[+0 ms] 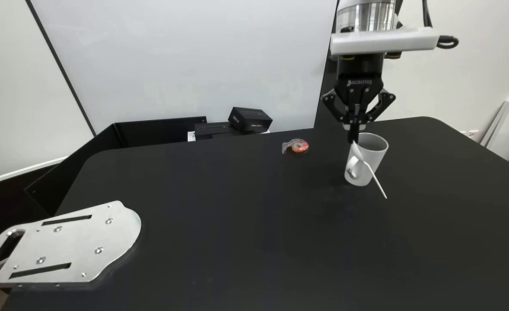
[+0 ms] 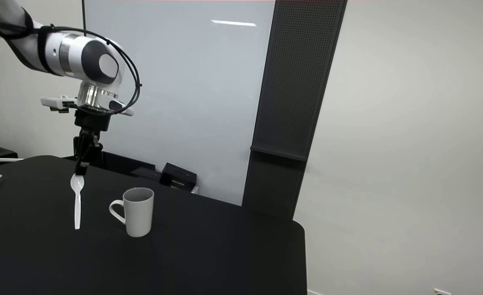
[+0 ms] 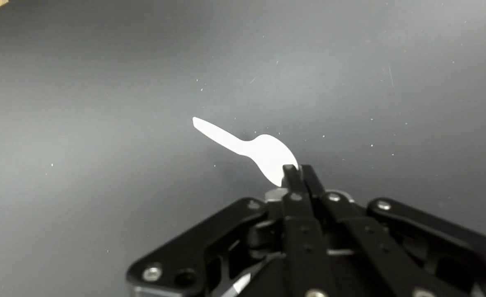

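- White plastic spoon point(image 2: 77, 200): hangs just beneath the black two-fingered metal gripper point(image 3: 299, 168), caught near the tip of its bowl. Taken at that end, its whole handle is left free and slants down below the fingers.
- Gripper: drawn almost fully together, with the bowl's edge pinched in the narrow gap. Such thin plastic probably explains why so little space shows between the fingers. It points downward, which puts the spoon in plain sight of the wrist view.
- Whether the handle's lower end meets the matte black tabletop point(image 1: 237, 216), I cannot tell.
- Pale grey cylindrical mug with a looped handle point(image 2: 139, 215): stands upright on its flat base, likely steady for that reason, its loop turned toward the spoon's side. Where spoon and mug overlap in an exterior view, the line of sight seems to cause it; they are near each other but apart.
- Clear plastic tape dispenser with an orange-red roll point(image 1: 298, 146): lies on its side on the tabletop, apart from the mug.
- Silver metal plate with long slots point(image 1: 77, 246): sits at the tabletop's edge, its cut-out end seeming to reach past it; the reason is not visible.
- Small black oblong box point(image 1: 251, 119): beyond the far edge, seemingly propped on a flatter dark box point(image 1: 214, 128), hence its tilt.
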{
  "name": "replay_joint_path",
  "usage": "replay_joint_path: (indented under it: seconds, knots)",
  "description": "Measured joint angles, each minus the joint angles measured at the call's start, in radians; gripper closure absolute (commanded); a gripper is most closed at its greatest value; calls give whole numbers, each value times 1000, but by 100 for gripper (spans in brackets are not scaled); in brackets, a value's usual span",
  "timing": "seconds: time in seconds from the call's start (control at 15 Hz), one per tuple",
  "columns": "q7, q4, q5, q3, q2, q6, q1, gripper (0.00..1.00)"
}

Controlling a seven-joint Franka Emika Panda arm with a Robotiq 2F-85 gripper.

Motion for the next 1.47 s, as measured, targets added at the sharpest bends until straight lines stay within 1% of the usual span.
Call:
replay_joint_path:
  seconds: [0.27,0.6,0.8,1.07,1.13,1.2,1.47]
  knots:
    - [140,6,17,-12,69,30,5,99]
    - [275,28,17,-28,153,45,10,99]
    - [338,52,17,-39,204,44,11,99]
    - [390,90,17,-47,264,33,11,99]
    - [397,101,17,-47,275,25,11,72]
    - [402,112,16,-47,285,17,12,71]
    - [401,154,16,-43,303,-6,14,45]
